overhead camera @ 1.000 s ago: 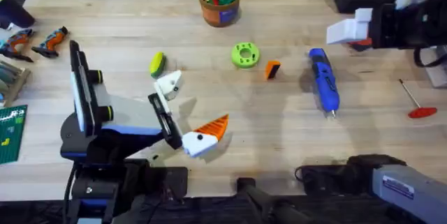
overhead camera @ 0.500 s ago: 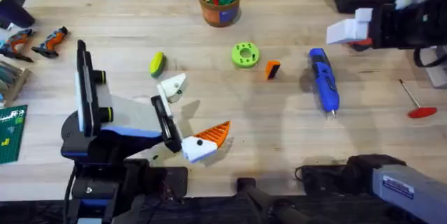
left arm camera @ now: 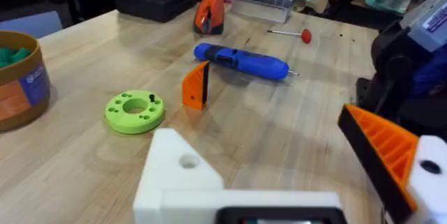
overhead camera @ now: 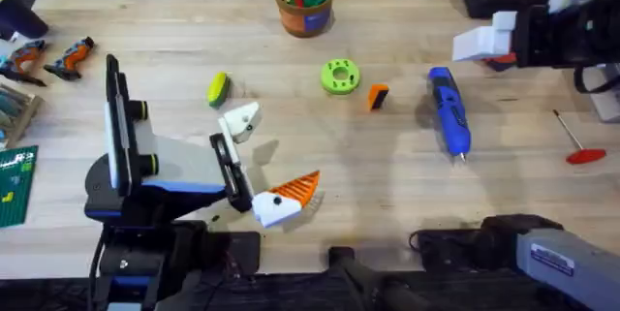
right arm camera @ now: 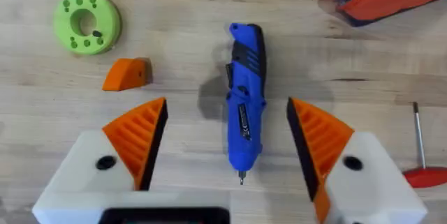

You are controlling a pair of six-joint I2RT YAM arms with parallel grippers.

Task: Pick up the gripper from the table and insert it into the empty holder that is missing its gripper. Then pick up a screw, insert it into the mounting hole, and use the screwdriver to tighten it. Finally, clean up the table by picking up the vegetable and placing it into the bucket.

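While both arms are hovering above the wooden table (overhead camera: 387, 195), I am noting the left gripper (overhead camera: 260, 164) standing wide apart near the front left: one finger is carrying an orange ribbed pad (overhead camera: 295, 187), the other is a bare white holder (overhead camera: 238, 120). My right gripper (right arm camera: 227, 140) is hanging spread wide over the blue screwdriver (overhead camera: 449, 111), not touching it. The loose orange gripper (overhead camera: 378, 96) is lying between the lime-green disc (overhead camera: 340, 77) and the screwdriver. The yellow-green vegetable (overhead camera: 218, 88) is resting on the table just beyond the bare holder. At the far edge, the brown bucket (overhead camera: 304, 13) is holding green and red items I cannot identify.
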